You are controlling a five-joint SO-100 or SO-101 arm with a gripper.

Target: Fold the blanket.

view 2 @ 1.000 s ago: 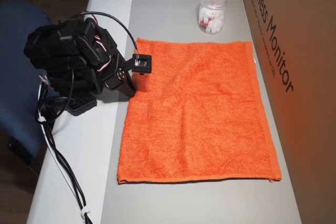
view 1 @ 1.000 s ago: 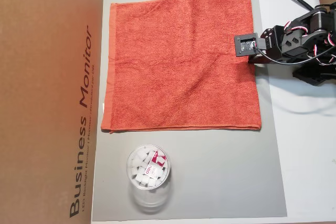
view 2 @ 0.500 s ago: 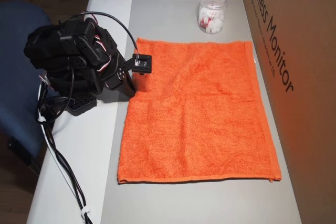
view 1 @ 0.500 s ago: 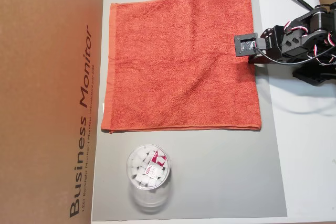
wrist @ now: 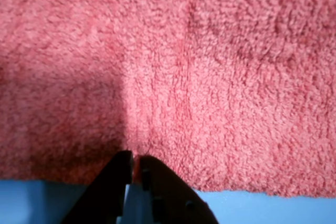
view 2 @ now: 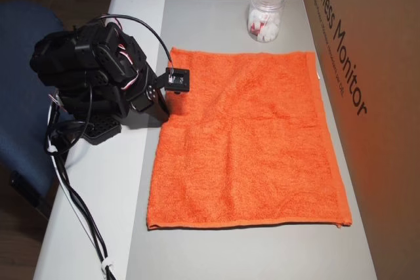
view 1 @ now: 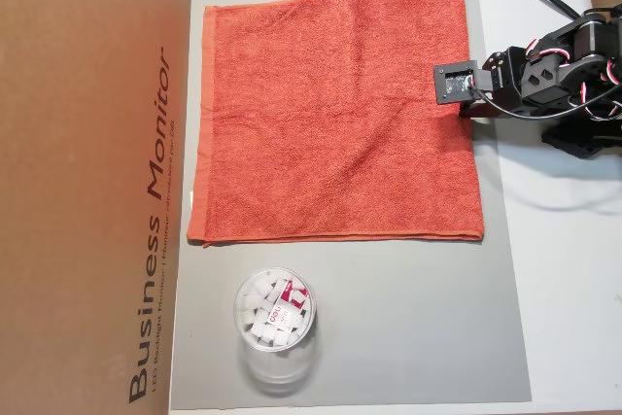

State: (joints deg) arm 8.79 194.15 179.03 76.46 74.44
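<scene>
The orange-red blanket (view 1: 335,114) lies spread flat on the grey mat (view 1: 389,318); it also shows in the other overhead view (view 2: 246,142). My gripper (view 1: 464,104) is down at the middle of the blanket's edge nearest the arm base (view 2: 165,104). In the wrist view the two dark fingers meet at the gripper tip (wrist: 134,157), right on the hem of the blanket (wrist: 210,77). A small crease rises from between them, so they are shut on the cloth edge. The blanket looks flat, with no part lifted.
A clear plastic tub (view 1: 275,323) with white pieces stands on the mat beside the blanket (view 2: 266,12). A tall cardboard box (view 1: 87,182) borders the mat's far side. The arm base (view 2: 85,83) and its cables (view 2: 75,201) lie on the white table.
</scene>
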